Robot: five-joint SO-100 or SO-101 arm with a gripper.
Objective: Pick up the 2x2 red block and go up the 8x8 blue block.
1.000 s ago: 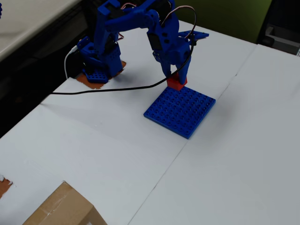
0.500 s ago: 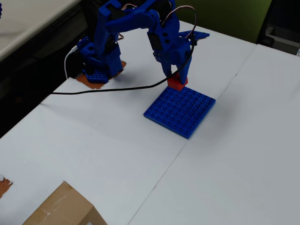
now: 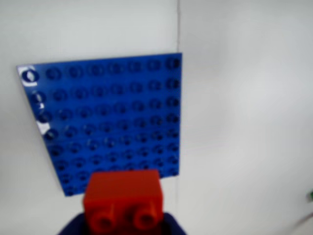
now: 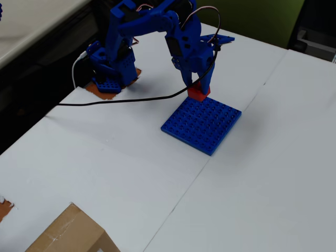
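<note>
Blue gripper clamps the 2x2 red block at the far edge of the 8x8 blue block. Best approach (judging from the overhead view): move it over the plate's middle, keep it level w/ studs aligned, then lower straight.

White surface with a seam.
Blue plate lies flat by the seam; cardboard box well apart; black cable beside the plate.

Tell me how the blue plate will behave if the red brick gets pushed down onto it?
The blue plate looks thin, flat and stiff, so it probably won't tip or flex. It lies loose on the smooth white table, so it may slide. The pincer holds the red brick near its far edge.
</note>
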